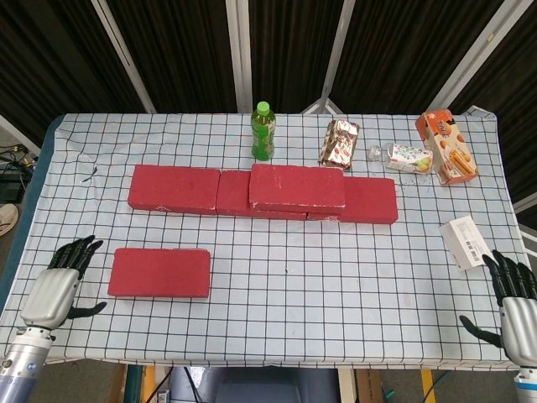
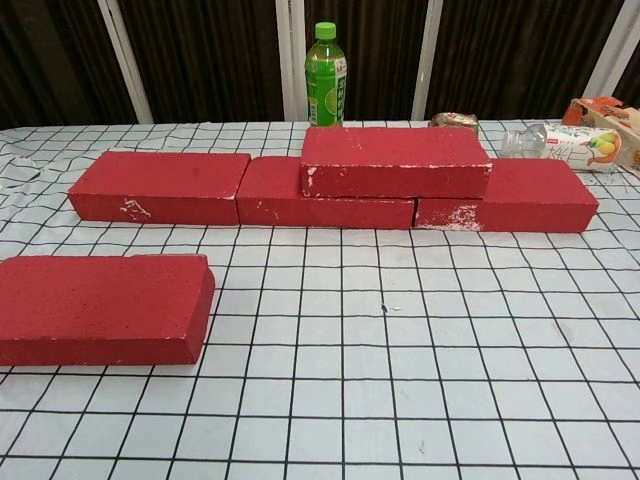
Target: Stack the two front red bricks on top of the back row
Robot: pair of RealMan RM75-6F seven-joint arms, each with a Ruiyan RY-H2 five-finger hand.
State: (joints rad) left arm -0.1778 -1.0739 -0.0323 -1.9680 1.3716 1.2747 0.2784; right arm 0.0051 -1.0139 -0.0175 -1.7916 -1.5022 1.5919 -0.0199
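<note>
Red bricks (image 1: pixel 159 272), black-gridded white tablecloth (image 1: pixel 336 269)

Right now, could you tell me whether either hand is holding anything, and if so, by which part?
Nothing is held. The left hand is open just left of the front brick, not touching it, and the right hand is open at the table's right edge.

Back row of three bricks (image 1: pixel 174 188) laid end to end across the middle of the tabletop (image 1: pixel 336 277). Stacked brick (image 1: pixel 297 186) on top, straddling the centre and right ones. Lone front brick (image 1: pixel 159 272) lying flat near the front left. Left hand (image 1: pixel 55 290) just beside it at the left edge, empty, fingers spread. Right hand (image 1: pixel 517 302) at the front right corner, likewise empty and spread. Bottle (image 1: pixel 263 132) upright behind the row; foil pack (image 1: pixel 338 143), lying bottle (image 1: pixel 406 157) and carton (image 1: pixel 446 148) off to its right. Small box (image 1: pixel 466 242) near the right edge.
</note>
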